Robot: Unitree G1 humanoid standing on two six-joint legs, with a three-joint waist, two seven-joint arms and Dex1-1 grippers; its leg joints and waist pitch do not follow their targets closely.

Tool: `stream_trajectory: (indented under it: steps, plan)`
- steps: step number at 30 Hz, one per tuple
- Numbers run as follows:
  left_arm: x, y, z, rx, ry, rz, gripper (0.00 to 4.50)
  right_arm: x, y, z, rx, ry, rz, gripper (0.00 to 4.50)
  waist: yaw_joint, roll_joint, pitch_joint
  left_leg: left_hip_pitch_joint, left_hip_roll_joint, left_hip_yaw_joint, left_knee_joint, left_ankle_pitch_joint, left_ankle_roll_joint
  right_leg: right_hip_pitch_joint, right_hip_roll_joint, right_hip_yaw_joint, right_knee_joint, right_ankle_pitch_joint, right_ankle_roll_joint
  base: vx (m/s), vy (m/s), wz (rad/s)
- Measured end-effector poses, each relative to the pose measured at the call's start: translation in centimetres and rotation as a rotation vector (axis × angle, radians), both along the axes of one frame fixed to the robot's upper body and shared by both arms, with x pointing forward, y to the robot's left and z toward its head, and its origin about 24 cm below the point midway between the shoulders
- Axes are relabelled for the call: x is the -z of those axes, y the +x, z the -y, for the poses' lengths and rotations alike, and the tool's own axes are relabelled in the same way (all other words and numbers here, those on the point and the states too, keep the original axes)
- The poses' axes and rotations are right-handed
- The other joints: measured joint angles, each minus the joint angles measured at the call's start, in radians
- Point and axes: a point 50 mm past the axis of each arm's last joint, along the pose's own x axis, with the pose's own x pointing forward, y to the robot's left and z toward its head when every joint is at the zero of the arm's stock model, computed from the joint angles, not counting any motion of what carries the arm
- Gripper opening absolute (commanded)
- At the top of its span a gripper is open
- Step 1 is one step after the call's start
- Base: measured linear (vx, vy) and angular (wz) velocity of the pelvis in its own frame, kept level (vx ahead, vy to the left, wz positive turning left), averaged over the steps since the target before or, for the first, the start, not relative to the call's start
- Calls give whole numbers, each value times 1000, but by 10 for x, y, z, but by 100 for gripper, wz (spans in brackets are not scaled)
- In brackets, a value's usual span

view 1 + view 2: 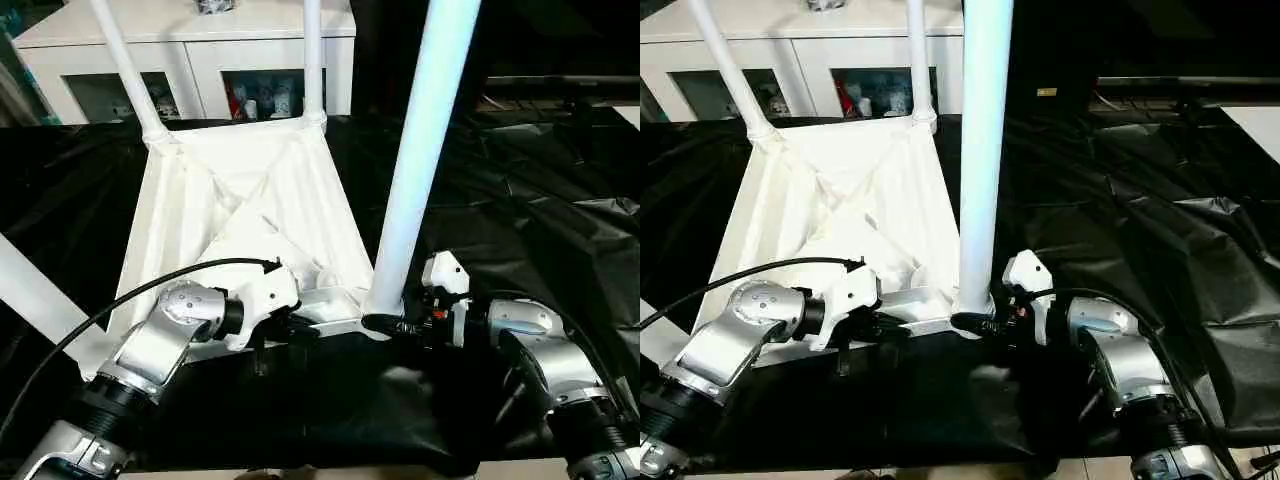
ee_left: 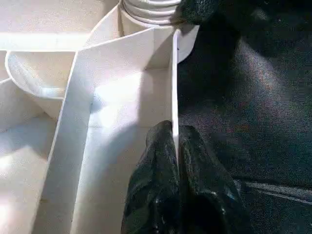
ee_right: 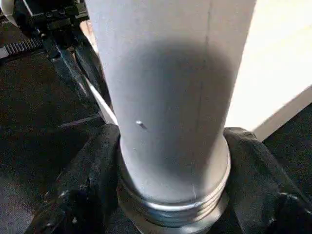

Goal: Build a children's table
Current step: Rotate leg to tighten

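Tabletop [image 1: 240, 215] lying upside down, centre-left of frame, on black sheet [image 1: 520, 210]. Left gripper [image 2: 176, 146] pinching closed on tabletop's near rim. Right gripper [image 3: 170, 161] hugging base of upright leg [image 1: 420, 150], lower centre, fingers either side, at near-right corner socket.

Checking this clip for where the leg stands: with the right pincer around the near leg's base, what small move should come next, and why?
Probably close the right pincer on the leg and twist it further in. The threads at its base still show above the corner socket, so it looks not fully seated. The left pincer is shut on the table top's rim, steadying it.
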Motion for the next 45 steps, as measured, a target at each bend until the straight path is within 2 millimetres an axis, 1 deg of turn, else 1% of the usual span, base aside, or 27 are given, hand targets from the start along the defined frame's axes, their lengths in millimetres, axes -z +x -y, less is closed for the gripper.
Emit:
stream_trajectory:
  steps: [1, 4, 7, 8, 11, 14, 16, 17, 18, 22, 25, 26, 27, 29, 31, 32, 35, 37, 39, 45]
  plan:
    - [0, 0, 0, -5, 1, 1, 0, 1, 0, -2, 10, 4, 2, 268, -1, 0, 0, 0, 0, 0, 0, 0, 0, 0, 0, 0, 0, 0, 0, 0, 0, 0]
    - [3, 3, 2, -39, -4, 3, 0, 4, 4, -4, 78, -1, 16, 267, -13, 0, 0, 3, 0, 0, 0, 0, -1, 1, 0, 0, 2, 1, -1, 0, 0, 0]
    - [4, 15, 14, -131, -13, 30, 0, 10, 14, -15, 284, 42, 25, 267, -25, 0, 1, 9, 0, 0, 0, 0, -2, 5, 0, 1, 2, 2, -3, 0, 0, 0]
    - [5, 21, 20, -172, -11, 48, 0, 11, 21, -21, 416, 71, 13, 267, -32, -1, 1, 11, 0, 0, -1, 0, -2, 6, 0, 1, 1, 0, 0, -53, -4, -4]
    - [6, 32, 34, -255, -6, 76, 0, 11, 34, -31, 625, 67, -5, 267, -42, 0, 3, 13, -1, -1, -2, 0, -2, 7, 0, 1, 0, 0, 0, -54, -1, -4]
    - [8, 38, 50, -324, -11, 95, 0, 10, 42, -35, 776, 53, -7, 267, -40, 2, 4, 14, -2, -2, -3, 0, -2, 10, 0, 0, -6, 0, 1, 0, 0, 0]
    - [9, 39, 58, -340, -9, 99, 0, 12, 43, -37, 825, 40, -1, 267, -39, 5, 3, 16, -2, -2, -9, 0, -2, 10, 0, -2, -17, 0, 1, 0, 0, 0]
    - [9, 39, 62, -346, -11, 100, 0, 12, 43, -37, 842, 29, 7, 267, -38, 6, 3, 16, -4, -2, -10, 0, -2, 17, -1, -1, -20, 0, 1, 0, 0, 0]
    - [9, 40, 65, -348, -10, 102, 0, 12, 43, -37, 848, 17, 15, 267, -38, 8, 3, 16, -4, -2, -10, 0, -2, 19, -1, -1, -23, 0, 1, 0, 0, 0]
    - [9, 39, 68, -340, -10, 106, 0, 11, 43, -35, 852, 9, 28, 267, -38, 9, 2, 16, -8, -2, -10, 0, -2, 21, -3, 3, -25, 0, 1, 0, 0, 0]
    - [8, 38, 70, -312, -9, 118, 0, 10, 39, -27, 832, 33, 26, 267, -32, 9, 2, 16, -9, -2, -12, 1, -2, 21, -3, 3, -25, 0, 1, 0, 0, 0]
    - [8, 37, 68, -294, -10, 119, 0, 10, 36, -23, 797, 41, 25, 323, -28, 9, 2, 16, -8, -2, -14, 1, -2, 21, -3, 3, -25, 0, 1, 0, 0, 0]
    - [8, 35, 66, -281, -12, 120, 0, 9, 34, -20, 772, 47, 27, 336, -25, 9, 2, 16, -8, -2, -16, 1, -1, 20, -2, 3, -24, 0, 1, 0, 0, 0]
    - [7, 34, 59, -257, -13, 120, 0, 7, 29, -14, 686, 76, 19, 336, -21, 9, 2, 16, -8, -2, -17, 1, -1, 19, -2, 3, -19, 1, 1, 0, 0, 0]
    - [7, 32, 54, -237, -20, 113, 0, 6, 26, -11, 618, 95, 12, 364, -20, 11, 2, 16, -5, -2, -17, 1, -2, 18, -1, 1, -15, 1, 2, 0, 0, 0]
    - [6, 30, 49, -218, -24, 104, 0, 3, 22, -5, 540, 76, 15, 383, -19, 13, 2, 15, -4, -2, -18, 1, -2, 16, -1, 0, -15, 1, 2, 0, 0, 0]
    - [4, 26, 41, -178, -38, 88, 0, -3, 14, 8, 376, 33, 9, 386, -15, 14, 1, 14, -1, -2, -19, 1, -1, 16, 1, -3, -14, 0, 4, 53, -23, 1]
    - [3, 24, 37, -155, -42, 76, 0, -4, 12, 10, 322, 20, 8, 386, -15, 14, 1, 13, 0, -2, -20, 4, 3, 14, 1, -3, -14, -2, 4, 0, 0, 0]
    - [3, 20, 30, -126, -37, 60, 0, -6, 10, 12, 270, 8, 6, 386, -16, 14, 1, 11, 0, -2, -19, 4, 3, 12, 2, -3, -14, -4, 3, 0, 0, 0]
    - [1, 12, 17, -46, -26, 35, 0, -8, 5, 7, 140, -8, 3, 386, -15, 13, 2, 5, -1, 0, -13, 3, 4, 10, 0, -2, -14, -4, 2, 0, 0, 0]
